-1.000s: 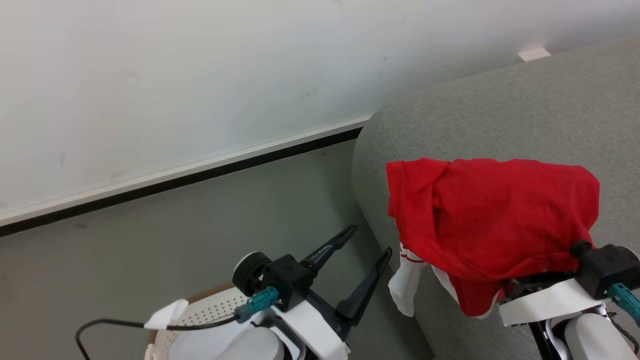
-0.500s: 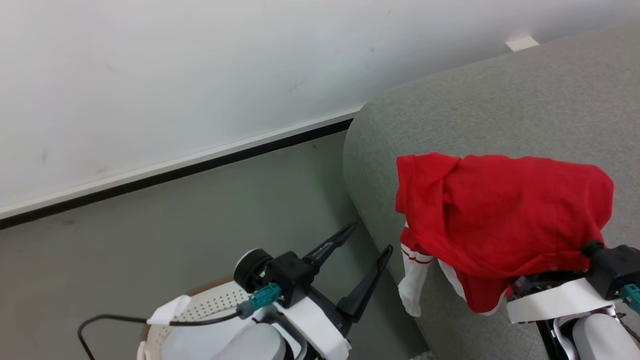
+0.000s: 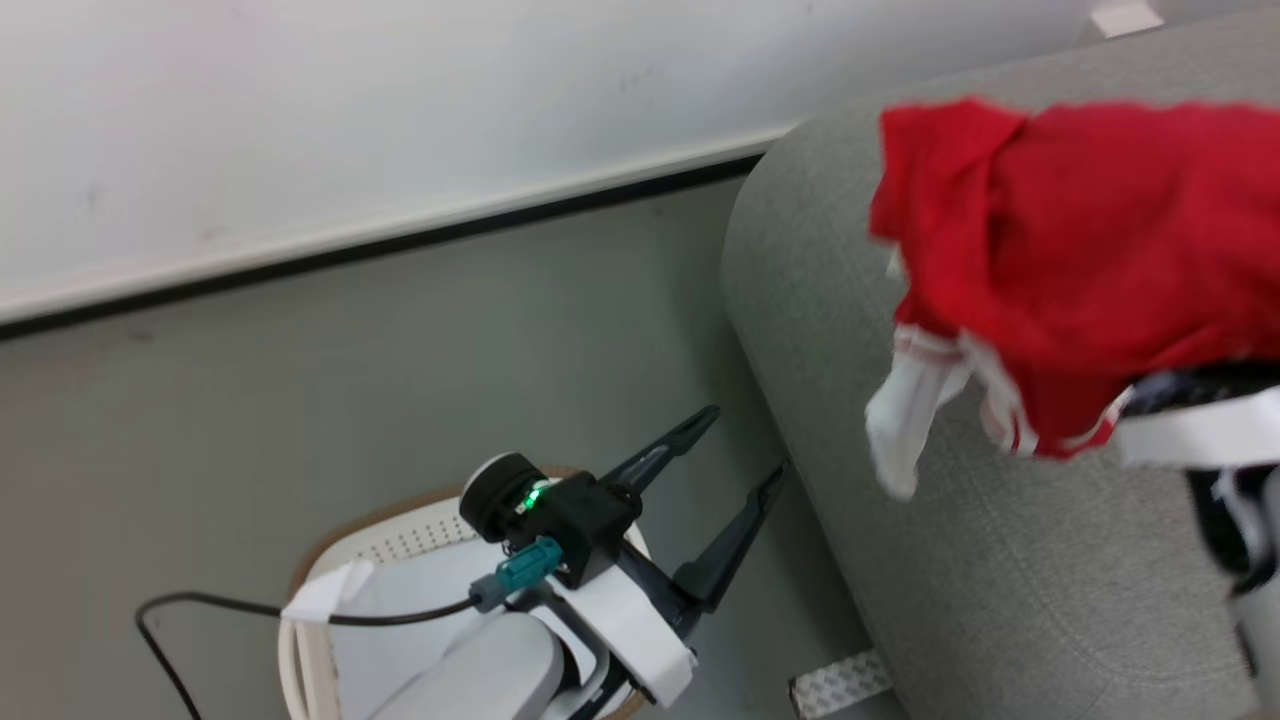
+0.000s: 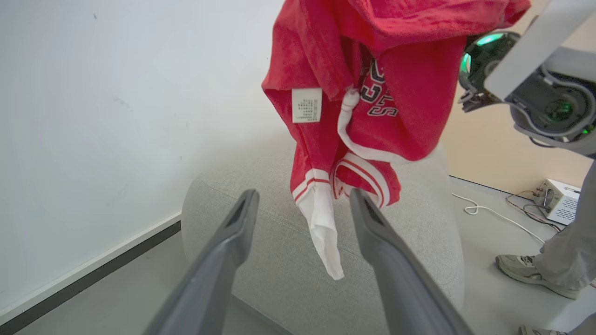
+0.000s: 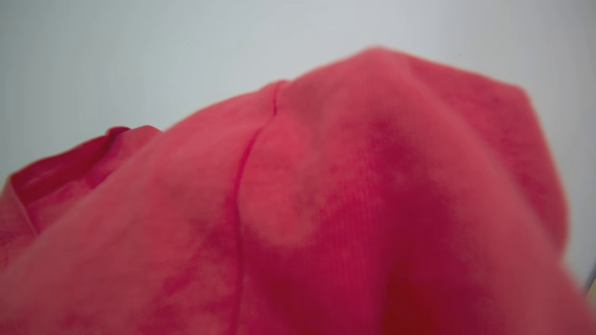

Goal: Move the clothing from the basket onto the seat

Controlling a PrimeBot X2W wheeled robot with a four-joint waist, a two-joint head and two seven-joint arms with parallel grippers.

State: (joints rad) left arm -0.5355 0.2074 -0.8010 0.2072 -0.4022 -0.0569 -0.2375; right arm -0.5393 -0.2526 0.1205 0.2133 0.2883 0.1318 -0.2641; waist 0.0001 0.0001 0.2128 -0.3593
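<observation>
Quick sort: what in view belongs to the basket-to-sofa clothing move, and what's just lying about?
Job: clothing, hanging over the seat; basket; left gripper, open.
Lying about: white box on the floor; person's shoe; pale strip on the floor.

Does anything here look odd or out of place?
Yes: the bright red fabric garment with white striped trim is bunched over the right arm's jaws, hiding them, with a white sleeve dangling over the light grey fabric sofa rather than lying on it.

A person's shoe (image 4: pixel 521 272) stands near a white box (image 4: pixel 556 201).
</observation>
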